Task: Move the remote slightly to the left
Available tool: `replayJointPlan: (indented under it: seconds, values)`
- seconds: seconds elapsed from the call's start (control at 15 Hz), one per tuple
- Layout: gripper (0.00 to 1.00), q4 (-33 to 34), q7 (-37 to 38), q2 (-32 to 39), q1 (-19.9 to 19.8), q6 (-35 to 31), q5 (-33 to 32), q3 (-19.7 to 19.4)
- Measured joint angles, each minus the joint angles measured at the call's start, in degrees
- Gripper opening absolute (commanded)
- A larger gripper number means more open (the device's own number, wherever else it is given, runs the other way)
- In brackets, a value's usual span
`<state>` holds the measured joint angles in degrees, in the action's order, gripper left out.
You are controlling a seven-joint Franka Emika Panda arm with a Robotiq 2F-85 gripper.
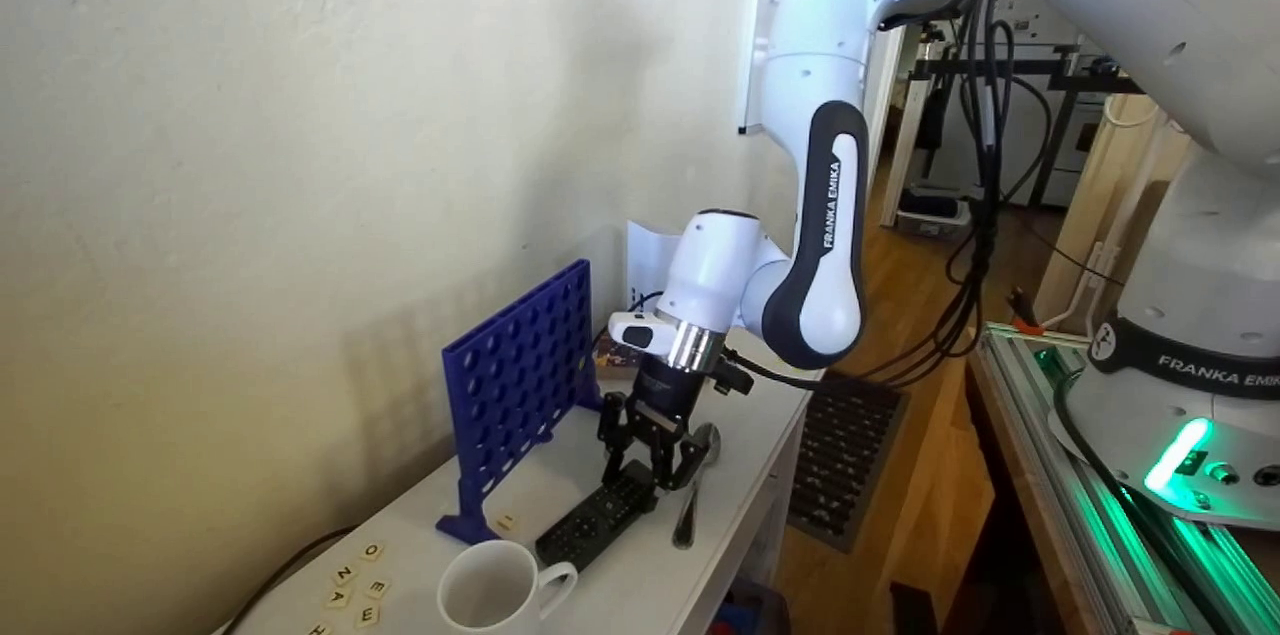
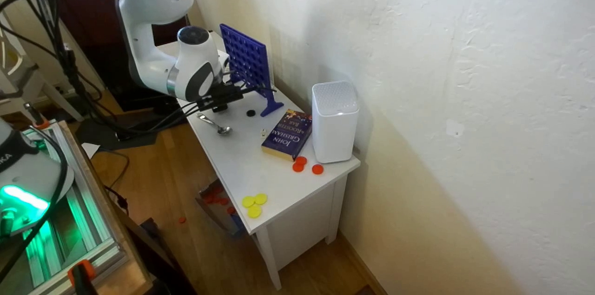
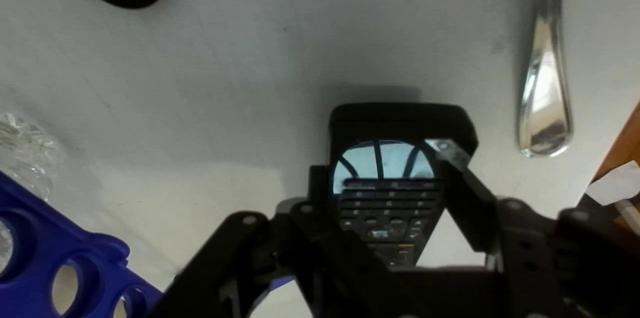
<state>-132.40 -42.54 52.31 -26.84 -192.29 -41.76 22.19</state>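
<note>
The remote is a slim black remote control on the white table, between the blue rack and the spoon. In the wrist view the remote shows its glossy end and button rows; its lower part is hidden by the fingers. My gripper points down at the remote's far end. In the wrist view the gripper has a finger against each long side of the remote, the right fingertip tilted inward. The remote is not lifted. In an exterior view the arm and gripper hide the remote.
A silver spoon lies right of the remote. The blue rack stands near the wall. A white mug stands close to the remote's near end, by several letter tiles. A book, white box and black disc are also there.
</note>
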Motion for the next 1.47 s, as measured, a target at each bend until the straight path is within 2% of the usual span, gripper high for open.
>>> replayJointPlan:
  seconds: [0.07,0.27,0.47,0.8,1.0,1.2,1.33,1.47]
  values:
    - [1.0,0.3,0.1,0.2,0.3,0.0,0.0,-0.1]
    - [1.0,0.4,0.2,0.1,0.2,0.5,0.0,0.9]
    - [1.0,-0.7,1.2,-2.4,-1.7,5.0,0.3,3.5]
    - [1.0,-5.8,11.5,-17.2,-2.6,16.9,0.7,5.1]
    - [1.0,-8.4,17.8,-26.8,-4.7,26.3,1.9,8.9]
    - [1.0,-11.7,19.5,-36.4,-9.5,35.3,9.6,15.5]
    - [1.0,-13.9,18.8,-42.2,-13.7,40.1,18.6,20.4]
    - [1.0,-15.8,17.4,-46.4,-18.8,41.4,27.8,24.9]
